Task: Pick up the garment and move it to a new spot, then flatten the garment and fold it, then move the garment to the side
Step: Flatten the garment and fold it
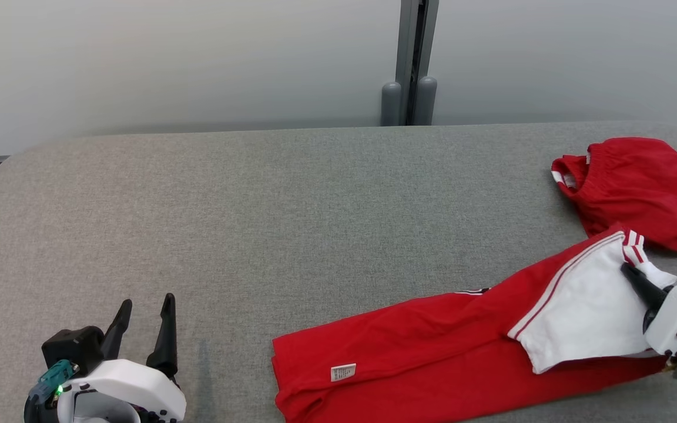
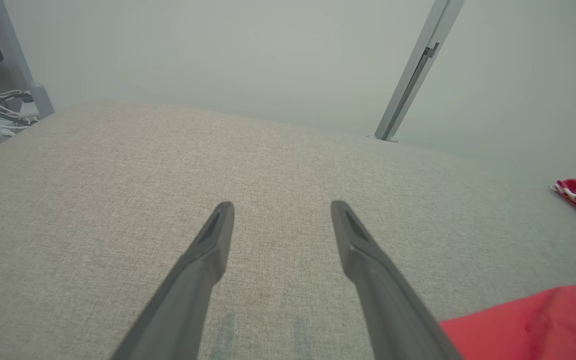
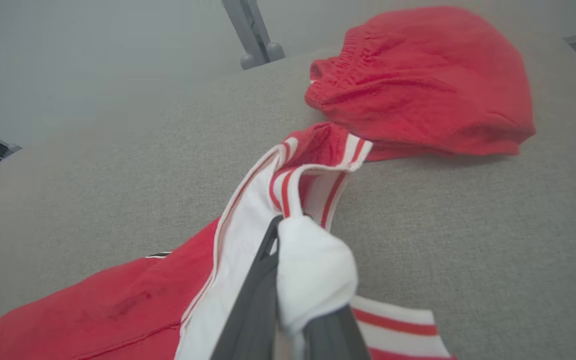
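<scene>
Garment (image 1: 421,352) on grey table (image 1: 256,235), white cuff (image 3: 313,270) in closed right fingers (image 1: 638,283); left fingers (image 1: 165,335) apart, empty

Red garment (image 1: 432,346) with white, red-striped sleeve; grey table (image 1: 256,235).

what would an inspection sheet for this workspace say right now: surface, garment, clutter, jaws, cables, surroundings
surface: grey fabric-covered table, flat.
job's things: garment, red with a white striped part, stretched along the near edge at the right, white tag showing.
clutter: red bundle bunched at the far right; cannot tell whether it is joined to the garment.
grippers: left gripper jaws open over the table, apart from the garment; right gripper jaws shut on the garment's white fabric.
cables: loose cables beyond the table's corner.
surroundings: pale wall, grey metal post.
</scene>
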You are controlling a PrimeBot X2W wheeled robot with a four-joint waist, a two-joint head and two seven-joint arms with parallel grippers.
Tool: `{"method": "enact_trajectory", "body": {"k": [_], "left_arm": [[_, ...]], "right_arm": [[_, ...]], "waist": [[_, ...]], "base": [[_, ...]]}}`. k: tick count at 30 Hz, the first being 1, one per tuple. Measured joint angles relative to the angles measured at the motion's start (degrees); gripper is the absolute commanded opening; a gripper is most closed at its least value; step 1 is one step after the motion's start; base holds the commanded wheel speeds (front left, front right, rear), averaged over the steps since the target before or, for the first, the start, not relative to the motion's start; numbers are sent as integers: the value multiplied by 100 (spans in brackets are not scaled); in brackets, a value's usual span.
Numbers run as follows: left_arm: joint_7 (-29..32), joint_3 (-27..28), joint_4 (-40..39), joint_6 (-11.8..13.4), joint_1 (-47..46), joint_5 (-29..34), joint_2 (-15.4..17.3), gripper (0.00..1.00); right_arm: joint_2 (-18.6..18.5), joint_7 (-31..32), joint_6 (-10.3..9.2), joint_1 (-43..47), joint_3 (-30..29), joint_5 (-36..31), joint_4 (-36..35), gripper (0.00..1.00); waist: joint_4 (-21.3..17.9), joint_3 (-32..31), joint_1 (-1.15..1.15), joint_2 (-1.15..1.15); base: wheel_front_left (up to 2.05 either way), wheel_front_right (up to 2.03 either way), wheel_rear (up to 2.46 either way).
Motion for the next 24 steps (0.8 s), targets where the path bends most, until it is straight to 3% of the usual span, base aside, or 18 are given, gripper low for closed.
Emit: {"method": "enact_trajectory", "body": {"k": [12, 18, 24], "left_arm": [[2, -45, 52, -44, -8, -7, -29, 100], [0, -51, 66, -52, -16, -1, -59, 100], [-1, -68, 110, -102, -30, 9, -144, 100]], "right_arm": [[322, 821, 0, 555, 660, 361, -2091, 0], [453, 980, -1, 676, 1127, 404, -2328, 0], [625, 1045, -1, 664, 1655, 506, -2062, 0]], "waist": [[245, -57, 0, 0], [518, -95, 0, 0], [876, -134, 0, 0]], "base": [[0, 0, 0], [0, 0, 0], [0, 0, 0]]}}
